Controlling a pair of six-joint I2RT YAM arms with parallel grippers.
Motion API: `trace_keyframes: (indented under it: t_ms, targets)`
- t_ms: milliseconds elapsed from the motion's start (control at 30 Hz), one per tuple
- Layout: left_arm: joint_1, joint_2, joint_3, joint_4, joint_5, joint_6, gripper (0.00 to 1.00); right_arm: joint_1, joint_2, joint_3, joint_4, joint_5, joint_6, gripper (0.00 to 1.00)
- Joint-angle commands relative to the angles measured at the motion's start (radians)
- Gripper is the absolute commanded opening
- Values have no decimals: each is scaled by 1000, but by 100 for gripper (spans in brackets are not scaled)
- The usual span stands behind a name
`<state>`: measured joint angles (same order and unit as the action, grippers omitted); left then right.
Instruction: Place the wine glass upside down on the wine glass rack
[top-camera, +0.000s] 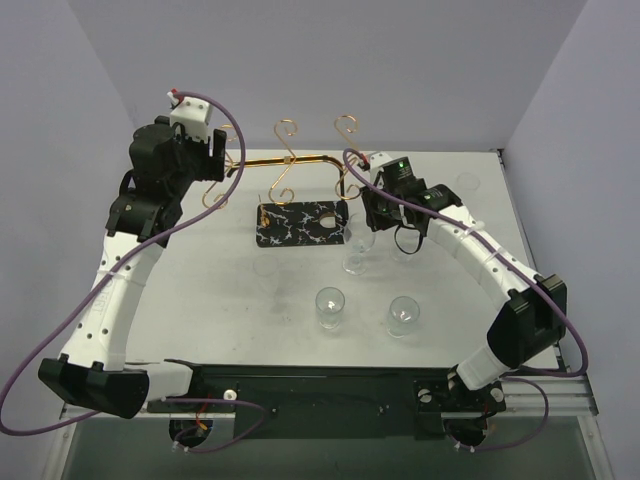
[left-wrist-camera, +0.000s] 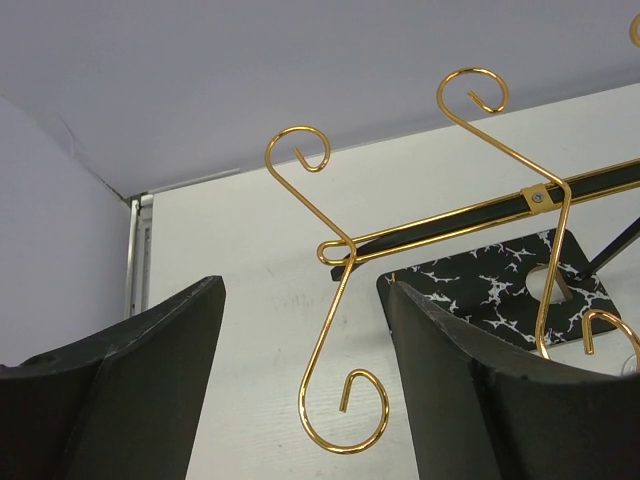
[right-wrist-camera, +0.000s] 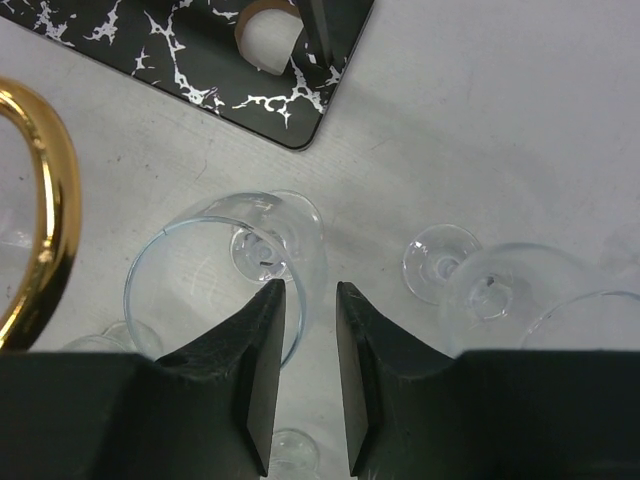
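The wine glass (right-wrist-camera: 190, 250) stands upright just off the rack's black base; in the top view this wine glass (top-camera: 356, 256) is below the right arm's wrist. My right gripper (right-wrist-camera: 310, 287) hangs over its right rim, one finger inside the bowl and one outside. The jaws are narrow but still open, with a gap wider than the glass wall. The wine glass rack (top-camera: 292, 160) is gold wire on a black veined base (top-camera: 300, 224). My left gripper (left-wrist-camera: 305, 288) is wide open at the rack's left end, with a curled hook (left-wrist-camera: 345, 415) hanging untouched between its fingers.
Two more wine glasses (top-camera: 330, 306) (top-camera: 404, 314) stand upright nearer the arms. Another is close on the right of my right gripper. A gold loop (right-wrist-camera: 45, 200) of the rack rises at its left. Walls close the table's far side.
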<state>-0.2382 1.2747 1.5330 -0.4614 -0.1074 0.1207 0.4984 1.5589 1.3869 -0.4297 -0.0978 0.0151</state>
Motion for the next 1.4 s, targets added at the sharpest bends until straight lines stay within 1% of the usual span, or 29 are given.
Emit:
trace_keyframes:
  t_ms: [0, 500, 533, 733, 1000, 1033, 1167, 1367]
  targets:
    - [7, -37, 1, 53, 6, 0, 77, 8, 23, 0, -1, 23, 0, 22]
    - [8, -32, 10, 49, 11, 0, 77, 5, -17, 1, -32, 23, -4, 3]
    - [7, -29, 12, 47, 12, 0, 77, 6, -23, 1, -38, 23, -4, 0]
    - [8, -25, 19, 41, 43, 0, 77, 6, -60, 9, -78, 33, -7, 0]
    - [7, -15, 36, 43, 80, -15, 77, 5, -128, 47, -127, 95, -75, 0]
    - [7, -15, 38, 44, 81, -16, 77, 6, -140, 55, -133, 131, -82, 0]
    - [7, -17, 44, 44, 107, -27, 77, 6, -175, 96, -168, 159, -107, 0]
    - [2, -15, 85, 26, 237, -73, 77, 6, -227, 219, -262, 164, -141, 0]
